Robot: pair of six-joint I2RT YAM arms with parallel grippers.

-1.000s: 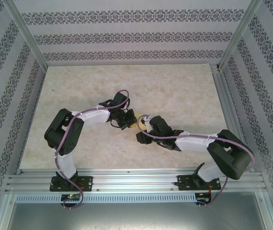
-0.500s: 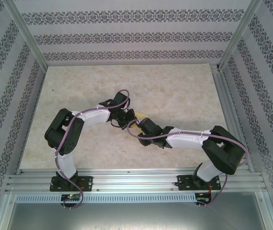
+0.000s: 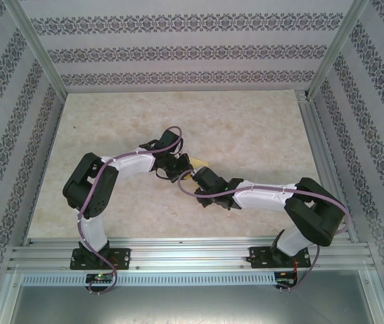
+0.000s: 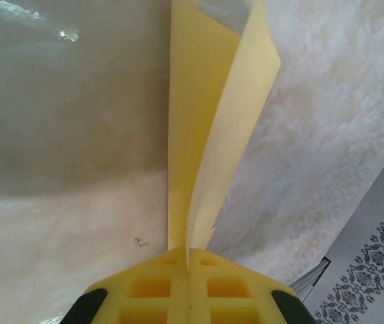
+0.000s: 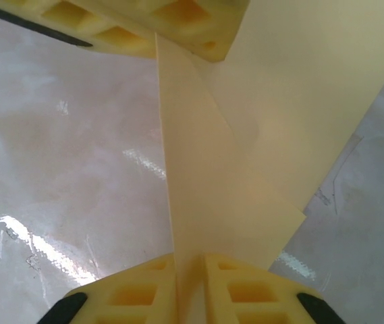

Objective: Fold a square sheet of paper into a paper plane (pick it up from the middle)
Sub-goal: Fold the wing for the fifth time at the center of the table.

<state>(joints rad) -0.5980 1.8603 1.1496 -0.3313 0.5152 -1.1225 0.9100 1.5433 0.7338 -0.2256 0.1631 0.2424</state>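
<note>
The yellow sheet of paper (image 4: 198, 121) is folded along a crease and hangs above the table between both grippers. My left gripper (image 4: 189, 260) is shut on one end of it, pads pressed together with the paper's edge pinched between them. In the right wrist view the paper (image 5: 212, 175) runs from the left gripper's yellow fingers (image 5: 171, 20) at the top down into my right gripper (image 5: 190, 266). The right jaws stand a narrow slot apart with the paper inside. From above, a small piece of the paper (image 3: 199, 162) shows beside the left gripper (image 3: 178, 169) and right gripper (image 3: 195, 177).
The pale marble-look table (image 3: 245, 128) spreads out behind and to both sides of the grippers. Aluminium frame posts (image 3: 326, 61) and patterned walls (image 3: 178, 50) enclose it. The two arms meet near the table's middle, wrists close together.
The right arm has lowered its gripper slightly and turned it beside the left gripper. Its jaws have narrowed around the paper. The left arm has stayed still.
</note>
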